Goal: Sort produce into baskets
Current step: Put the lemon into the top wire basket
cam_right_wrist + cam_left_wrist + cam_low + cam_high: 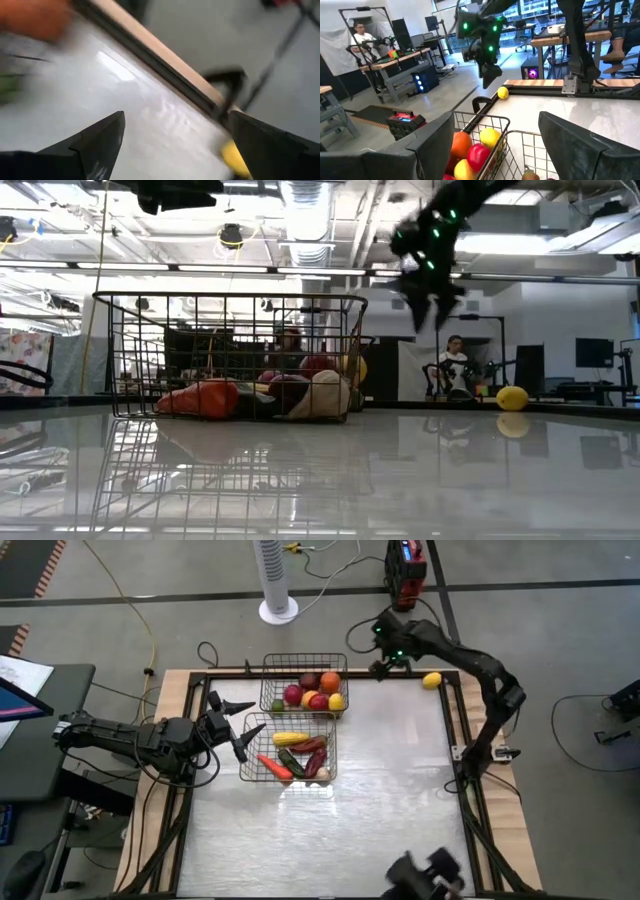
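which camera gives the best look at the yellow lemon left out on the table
The high view: the lemon lies alone near the table's far right corner, outside both baskets. The low and left wrist views show it small and far off; the right wrist view catches only a blurred yellow edge.

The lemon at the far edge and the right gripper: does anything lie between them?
No. In the high view only bare table separates the open right gripper from the lemon; both baskets stand on the gripper's other side.
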Robot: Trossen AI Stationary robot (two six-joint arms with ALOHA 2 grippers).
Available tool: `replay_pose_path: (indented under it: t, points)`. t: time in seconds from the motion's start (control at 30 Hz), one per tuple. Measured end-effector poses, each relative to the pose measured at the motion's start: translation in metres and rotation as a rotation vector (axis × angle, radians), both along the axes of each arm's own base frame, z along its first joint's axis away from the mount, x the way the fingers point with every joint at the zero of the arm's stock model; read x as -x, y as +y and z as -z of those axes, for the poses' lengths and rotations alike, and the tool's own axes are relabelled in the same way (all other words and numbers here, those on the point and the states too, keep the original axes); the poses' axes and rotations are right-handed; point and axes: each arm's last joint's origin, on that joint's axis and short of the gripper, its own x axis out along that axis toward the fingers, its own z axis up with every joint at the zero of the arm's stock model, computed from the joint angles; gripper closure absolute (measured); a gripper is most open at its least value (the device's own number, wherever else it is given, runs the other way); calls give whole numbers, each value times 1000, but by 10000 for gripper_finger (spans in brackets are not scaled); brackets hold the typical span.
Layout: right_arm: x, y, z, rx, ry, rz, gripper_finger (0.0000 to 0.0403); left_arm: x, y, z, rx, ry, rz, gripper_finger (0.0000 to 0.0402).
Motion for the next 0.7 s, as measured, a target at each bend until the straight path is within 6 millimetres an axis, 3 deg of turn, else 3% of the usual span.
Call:
replay_pose_path:
  t: [0.33, 0.7]
  points:
    - [68, -33, 55, -124, 99, 336, 24, 0, 0, -1, 2, -7, 0, 123]
    - [96, -49, 78, -142, 165, 440, 24, 0, 0, -1, 2, -16, 1, 123]
